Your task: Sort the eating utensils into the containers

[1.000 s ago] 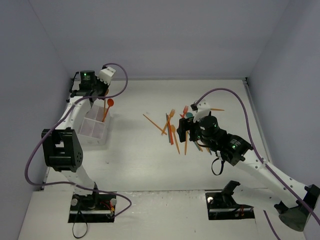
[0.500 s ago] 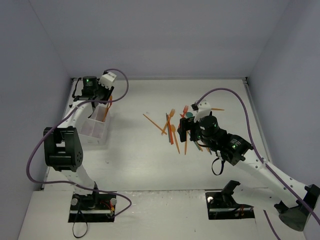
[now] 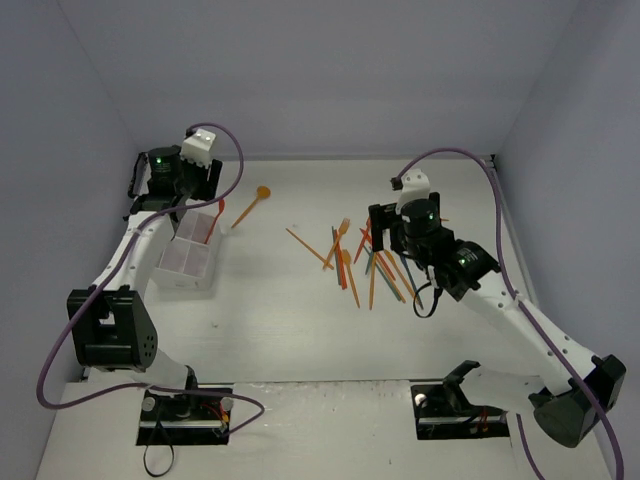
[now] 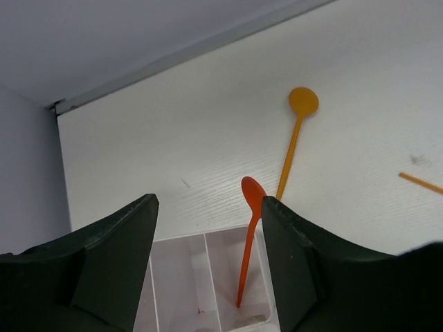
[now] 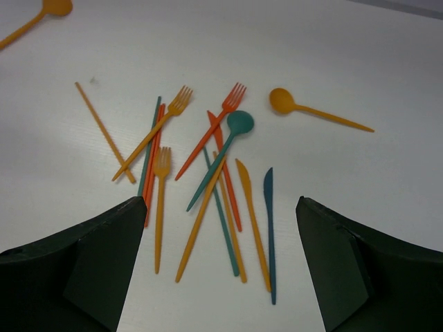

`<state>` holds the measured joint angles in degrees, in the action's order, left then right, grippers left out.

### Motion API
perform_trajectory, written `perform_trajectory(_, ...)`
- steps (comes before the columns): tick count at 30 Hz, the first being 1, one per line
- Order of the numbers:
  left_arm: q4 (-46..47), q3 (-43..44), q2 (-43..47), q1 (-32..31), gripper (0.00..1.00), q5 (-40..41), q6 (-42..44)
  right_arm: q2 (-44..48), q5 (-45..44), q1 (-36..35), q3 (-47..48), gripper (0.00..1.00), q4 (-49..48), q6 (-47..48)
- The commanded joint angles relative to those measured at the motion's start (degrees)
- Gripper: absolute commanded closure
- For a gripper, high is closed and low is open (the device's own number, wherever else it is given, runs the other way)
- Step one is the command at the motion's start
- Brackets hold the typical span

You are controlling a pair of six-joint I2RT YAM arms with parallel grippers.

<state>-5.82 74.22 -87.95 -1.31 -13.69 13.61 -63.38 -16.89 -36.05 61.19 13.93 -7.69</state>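
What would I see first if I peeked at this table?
The bright pile of utensils in the middle of the table: orange, red and teal forks, spoons, knives and sticks lying crisscross. Next, at the far left, one red spoon stands tilted in a white box, and an orange spoon lies on the table beside it.

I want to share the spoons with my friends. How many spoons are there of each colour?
Orange spoons: 2
Red spoon: 1
Teal spoon: 1
Total: 4 spoons
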Motion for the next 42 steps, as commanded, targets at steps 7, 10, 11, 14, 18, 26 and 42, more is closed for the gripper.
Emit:
perform_trajectory(7,-7.03,6.02,3.82,-9.89,0.36,4.02,-1.49,-1.17,4.68,2.63,2.22,0.12,-2.44,3.03)
perform_trajectory(10,-8.73,8.80,-0.50,-11.32,0.35,4.32,-3.95,0.62,7.13,2.65,-0.01,0.12,-2.51,1.25)
perform_trajectory(11,-9.05,10.14,-2.43,-11.79,0.35,4.32,-4.82,1.48,8.29,2.65,-0.58,0.12,-2.51,0.55)
perform_trajectory(14,-9.60,13.70,-7.69,-12.81,0.35,4.72,-6.71,4.06,11.90,2.65,-2.69,0.12,-2.44,-1.16)
perform_trajectory(18,-10.81,20.19,-16.93,-13.10,0.35,6.31,-8.79,5.97,15.94,2.72,-4.67,0.12,-2.24,-3.26)
perform_trajectory(26,-15.68,35.66,-34.32,-13.02,0.35,6.27,-8.51,8.39,20.94,2.65,-6.63,0.11,-1.23,-4.58)
perform_trajectory(42,-23.86,53.35,-54.16,-11.29,0.37,2.73,-15.18,10.62,20.64,2.56,-7.25,0.10,1.54,-7.31)
